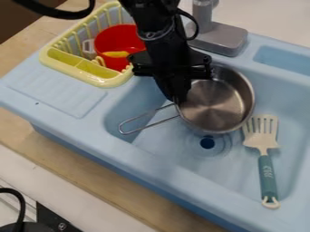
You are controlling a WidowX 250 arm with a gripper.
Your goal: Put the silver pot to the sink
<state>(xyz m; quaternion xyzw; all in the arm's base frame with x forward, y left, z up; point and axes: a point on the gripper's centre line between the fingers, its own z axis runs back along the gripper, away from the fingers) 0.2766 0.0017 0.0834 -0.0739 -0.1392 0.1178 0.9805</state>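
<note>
claw pinches the silver pot at its rim beside the wire handle, probably because that thin wall suits a narrow grip. the pot is mouth-up within the sink's bounds, near the drain, likely so its base can settle flat; the spatula lies alongside.

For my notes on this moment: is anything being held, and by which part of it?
The gripper appears to hold the silver pot by its rim, where the wire handle joins.
</note>
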